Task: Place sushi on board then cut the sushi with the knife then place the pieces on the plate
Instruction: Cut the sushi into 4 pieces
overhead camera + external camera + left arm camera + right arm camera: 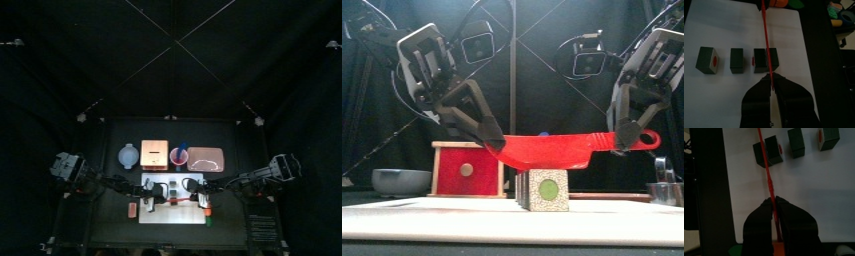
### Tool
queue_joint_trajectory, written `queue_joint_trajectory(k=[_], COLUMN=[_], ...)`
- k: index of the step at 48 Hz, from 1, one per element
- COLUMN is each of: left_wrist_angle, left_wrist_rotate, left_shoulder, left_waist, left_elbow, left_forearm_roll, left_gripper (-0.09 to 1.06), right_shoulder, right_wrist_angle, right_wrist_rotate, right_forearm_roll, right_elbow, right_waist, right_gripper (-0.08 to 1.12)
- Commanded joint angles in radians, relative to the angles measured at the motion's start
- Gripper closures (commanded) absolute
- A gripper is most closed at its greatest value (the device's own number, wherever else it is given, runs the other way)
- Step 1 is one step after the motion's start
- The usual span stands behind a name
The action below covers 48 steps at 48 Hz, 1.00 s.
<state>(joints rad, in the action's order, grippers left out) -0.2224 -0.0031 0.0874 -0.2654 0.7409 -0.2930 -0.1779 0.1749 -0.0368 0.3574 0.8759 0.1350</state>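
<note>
If the two claws are pressing down unevenly, the thin red plastic toy knife (549,150) could be twisting or skidding off and tipping the dark green toy sushi roll (774,59). The left claw (769,80) and right claw (774,202) are each clamping one knife end; the roll is sitting just below the blade, between them, on the white cutting board (724,30).

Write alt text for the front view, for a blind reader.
The left pincer and right pincer hold a red toy knife level, one at each end, over the toy sushi on the white cutting board. Behind stand a wooden box with a red drawer front and a blue-grey bowl.
</note>
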Motion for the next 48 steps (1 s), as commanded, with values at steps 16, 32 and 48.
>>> queue_joint_trajectory(k=[16, 32, 48], left_wrist_angle=[-0.006, -0.003, 0.0], left_wrist_rotate=[0.006, 0.008, 0.006], left_shoulder=[-0.012, -0.038, -0.037], left_waist=[-0.012, -0.009, -0.006], left_elbow=[-0.021, -0.018, -0.014], left_forearm_roll=[0.005, 0.026, 0.032], left_gripper=[0.55, 0.55, 0.55], right_shoulder=[-0.017, -0.037, -0.034], right_wrist_angle=[-0.006, -0.008, -0.009], right_wrist_rotate=[-0.005, -0.003, -0.003], right_forearm_roll=[-0.005, -0.006, -0.006], right_elbow=[-0.017, -0.017, -0.015], right_waist=[-0.003, -0.006, -0.009], right_gripper=[0.71, 0.71, 0.71])
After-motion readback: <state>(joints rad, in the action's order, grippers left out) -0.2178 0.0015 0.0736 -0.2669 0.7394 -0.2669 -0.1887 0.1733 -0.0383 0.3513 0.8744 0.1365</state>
